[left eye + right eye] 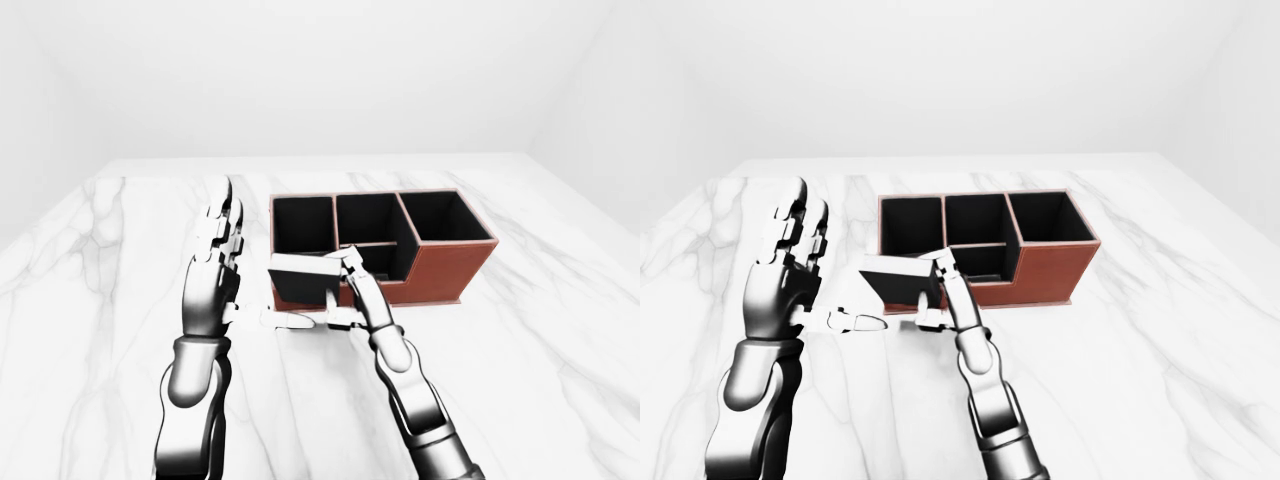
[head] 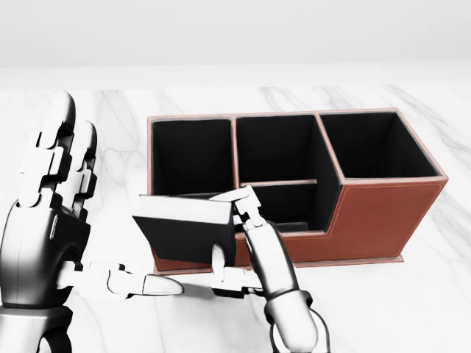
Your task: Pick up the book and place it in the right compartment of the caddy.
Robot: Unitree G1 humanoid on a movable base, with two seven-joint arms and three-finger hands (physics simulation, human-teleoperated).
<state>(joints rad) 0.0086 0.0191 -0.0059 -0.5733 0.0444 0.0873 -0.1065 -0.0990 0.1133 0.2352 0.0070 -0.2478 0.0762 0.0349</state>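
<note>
the right hand (image 2: pixel 246 243) grips the book (image 2: pixel 184 228), fingers over its top edge and thumb under its lower corner, so the dark book with its pale page edge hangs clear of the tabletop (image 2: pixel 412 309), tilted a little. in the head view the book sits just before the caddy's (image 2: pixel 383 217) near left corner, overlapping the low wall of the left compartment; whether it touches that wall cannot be told. the caddy is a reddish-brown box with black insides, standing toward the far middle of the marble tabletop: a left compartment, a middle one split by a low shelf, and a taller right compartment that holds nothing. the left hand (image 2: pixel 51 220) stands upright to the left of the book, fingers straight and spread, thumb pointing toward the book, holding nothing and apart from the caddy.
</note>
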